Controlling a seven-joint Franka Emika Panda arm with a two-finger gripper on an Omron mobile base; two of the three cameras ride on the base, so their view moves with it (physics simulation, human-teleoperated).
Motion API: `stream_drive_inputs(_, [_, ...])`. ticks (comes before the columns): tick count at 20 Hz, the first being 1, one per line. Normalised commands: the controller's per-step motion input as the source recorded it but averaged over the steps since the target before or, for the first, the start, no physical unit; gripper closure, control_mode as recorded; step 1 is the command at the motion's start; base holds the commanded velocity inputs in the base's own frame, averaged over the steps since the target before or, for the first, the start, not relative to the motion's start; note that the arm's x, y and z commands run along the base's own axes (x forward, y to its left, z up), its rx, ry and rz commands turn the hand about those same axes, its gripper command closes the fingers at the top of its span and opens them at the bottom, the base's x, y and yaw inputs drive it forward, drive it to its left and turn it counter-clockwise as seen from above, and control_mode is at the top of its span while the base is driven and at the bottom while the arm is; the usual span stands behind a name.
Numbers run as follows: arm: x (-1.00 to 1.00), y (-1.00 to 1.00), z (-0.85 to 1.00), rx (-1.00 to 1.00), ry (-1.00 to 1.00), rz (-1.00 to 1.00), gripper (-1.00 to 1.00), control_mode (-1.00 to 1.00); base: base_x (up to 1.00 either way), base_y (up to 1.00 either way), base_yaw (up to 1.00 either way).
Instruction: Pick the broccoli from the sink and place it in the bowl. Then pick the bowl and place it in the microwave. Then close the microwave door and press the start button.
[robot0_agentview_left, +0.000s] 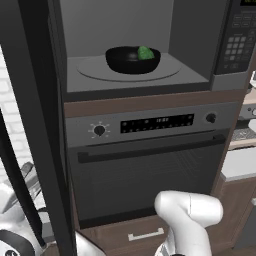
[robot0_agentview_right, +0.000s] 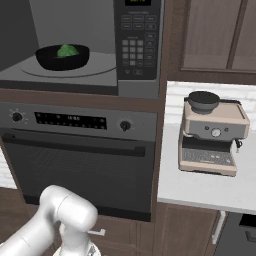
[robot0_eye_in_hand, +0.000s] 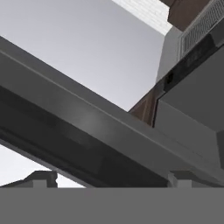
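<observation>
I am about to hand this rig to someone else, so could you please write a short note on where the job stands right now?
Gripper: open, holding nothing, close to the edge of the microwave door.
Broccoli lies in the bowl; the bowl sits on the turntable inside the microwave.
Done: broccoli in bowl, bowl in microwave.
Left: the door stands open at the left; swing it shut, then press start on the keypad panel.
</observation>
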Motion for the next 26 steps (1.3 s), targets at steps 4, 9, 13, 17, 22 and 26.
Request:
stream_drive_inputs(4, [-0.21, -0.44, 0.43, 0.07, 0.0, 0.0, -1.0, -1.0, 0.0, 0.0, 0.0])
stream_drive_inputs(9, [-0.12, -0.53, 0.61, 0.08, 0.0, 0.0, -1.0, -1.0, 0.0, 0.0, 0.0])
stream_drive_inputs(13, [-0.27, -0.59, 0.42, 0.1, 0.0, 0.04, -1.0, -1.0, 0.0, 0.0, 0.0])
stream_drive_inputs(17, [-0.34, -0.78, 0.22, 0.14, 0.01, 0.17, -1.0, -1.0, 0.0, 0.0, 0.0])
stream_drive_inputs(22, [-0.28, -0.93, 0.13, 0.19, 0.06, 0.31, -1.0, -1.0, 0.0, 0.0, 0.0])
stream_drive_inputs(26, [-0.18, -0.95, 0.09, 0.23, 0.09, 0.36, -1.0, -1.0, 0.0, 0.0, 0.0])
